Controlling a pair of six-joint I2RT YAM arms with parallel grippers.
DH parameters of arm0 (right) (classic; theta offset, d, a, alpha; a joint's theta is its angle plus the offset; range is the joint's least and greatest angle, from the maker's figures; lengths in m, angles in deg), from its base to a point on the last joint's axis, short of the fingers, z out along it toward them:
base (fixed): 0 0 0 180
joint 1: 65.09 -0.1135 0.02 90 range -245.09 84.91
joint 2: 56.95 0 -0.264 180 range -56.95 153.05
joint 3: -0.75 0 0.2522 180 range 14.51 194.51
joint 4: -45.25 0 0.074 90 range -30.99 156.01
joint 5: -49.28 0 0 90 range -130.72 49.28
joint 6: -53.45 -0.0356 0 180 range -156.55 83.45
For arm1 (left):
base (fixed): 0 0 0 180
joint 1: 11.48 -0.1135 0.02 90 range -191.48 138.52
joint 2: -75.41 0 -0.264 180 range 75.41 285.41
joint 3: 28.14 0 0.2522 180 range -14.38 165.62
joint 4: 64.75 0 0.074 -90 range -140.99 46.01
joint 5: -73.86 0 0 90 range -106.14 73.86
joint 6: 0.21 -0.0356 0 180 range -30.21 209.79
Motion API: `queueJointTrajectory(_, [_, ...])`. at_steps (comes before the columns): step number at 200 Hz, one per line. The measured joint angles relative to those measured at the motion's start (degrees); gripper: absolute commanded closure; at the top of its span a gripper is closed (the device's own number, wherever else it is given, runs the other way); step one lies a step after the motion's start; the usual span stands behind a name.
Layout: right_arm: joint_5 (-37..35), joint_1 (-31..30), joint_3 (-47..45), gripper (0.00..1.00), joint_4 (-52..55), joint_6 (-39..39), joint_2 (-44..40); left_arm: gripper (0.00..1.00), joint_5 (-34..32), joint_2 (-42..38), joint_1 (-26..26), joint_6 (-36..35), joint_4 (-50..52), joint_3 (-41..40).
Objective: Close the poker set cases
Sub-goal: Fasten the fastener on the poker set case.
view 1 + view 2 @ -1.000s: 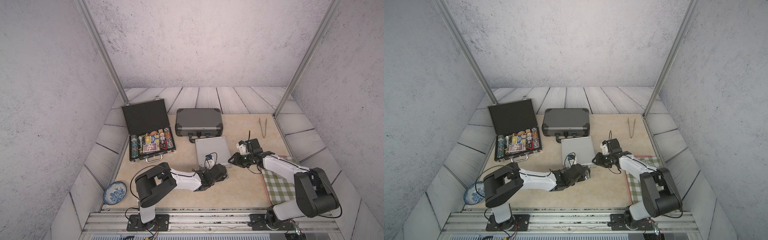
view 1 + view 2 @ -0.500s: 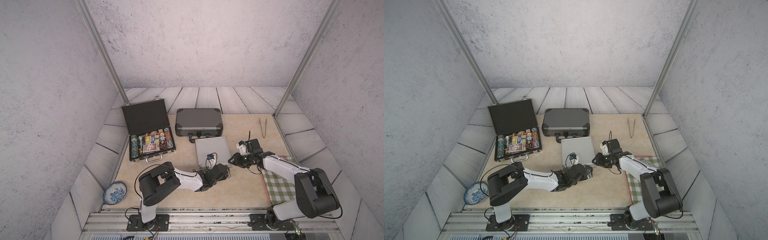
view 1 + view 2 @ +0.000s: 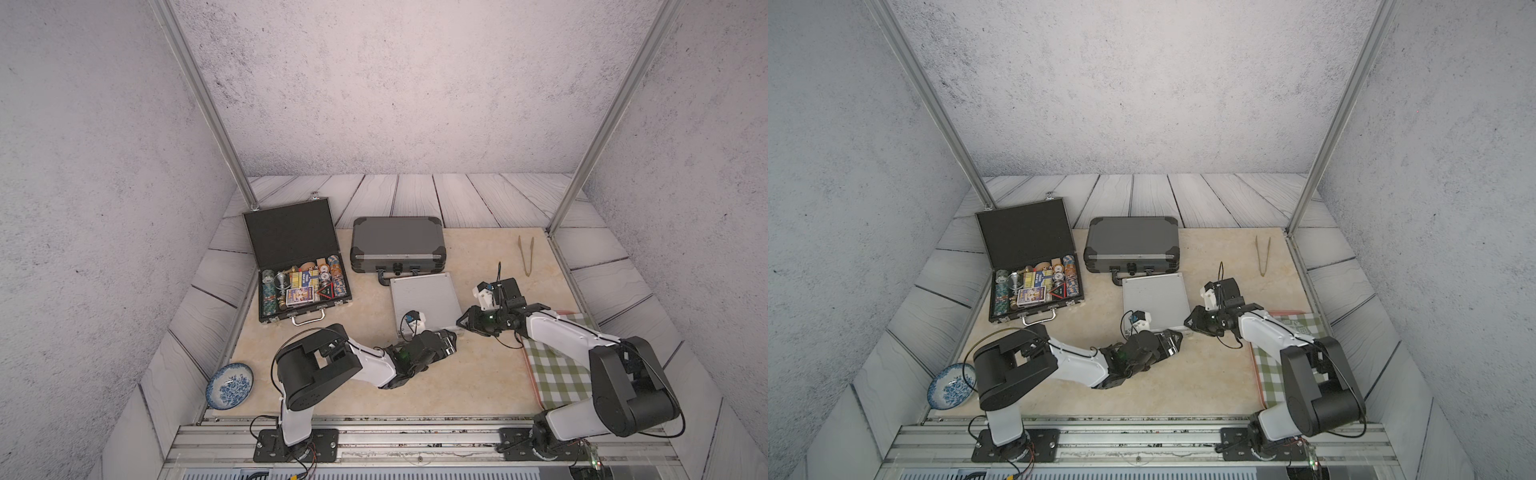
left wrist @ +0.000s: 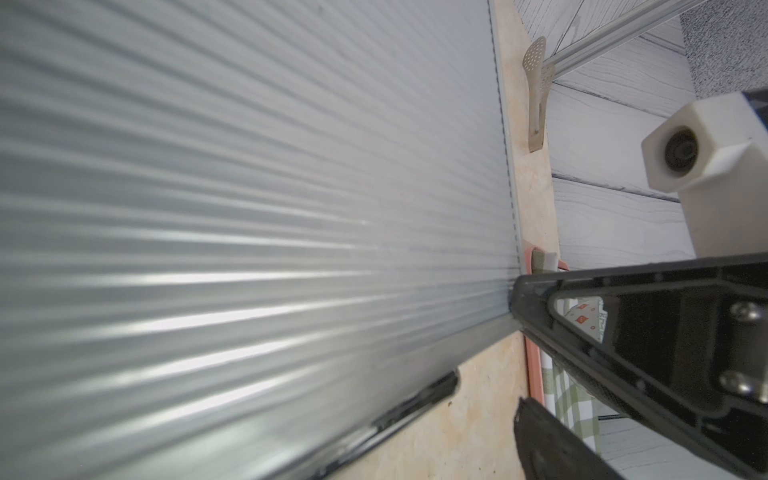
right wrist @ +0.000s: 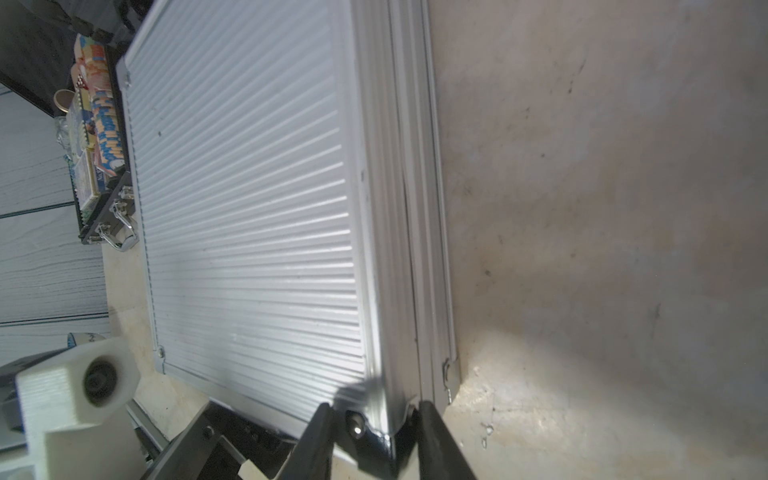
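Silver case (image 3: 424, 296) just beside grey case (image 3: 397, 243).

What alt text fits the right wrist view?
A silver ribbed case, lid down, fills the view, lying on a beige tabletop, with the right gripper at its near corner, jaws closed on that corner. Beyond it sits an open black case holding poker chips.

silver case (image 4: 249, 208): ribbed lid, super close and blurry, fills most of the shot
right hand (image 4: 524, 305): black finger tip touching the case's corner
tabletop (image 4: 478, 415): beige, beside the case
tongs (image 4: 537, 91): lying on it, well beyond the corner
checked cloth (image 4: 569, 399): green-white, pink edge, behind that hand
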Motion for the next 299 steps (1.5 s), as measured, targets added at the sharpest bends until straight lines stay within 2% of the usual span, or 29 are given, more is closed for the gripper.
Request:
queueJointTrajectory(83, [0.0,0.0,0.0,0.65,0.0,0.0,0.0,0.14,0.5,0.2,-0.3,1.0,-6.6,-2.3])
queueJointTrajectory(201, [0.2,0.0,-0.2,0.65,-0.4,-0.1,0.0,0.15,1.1,-3.5,-0.2,-0.6,-5.8,-2.4])
queueJointTrajectory(299, [0.5,0.0,-0.7,0.65,-1.1,-0.4,-0.2,0.15,-1.0,-6.0,-0.1,-1.7,-4.8,-4.2])
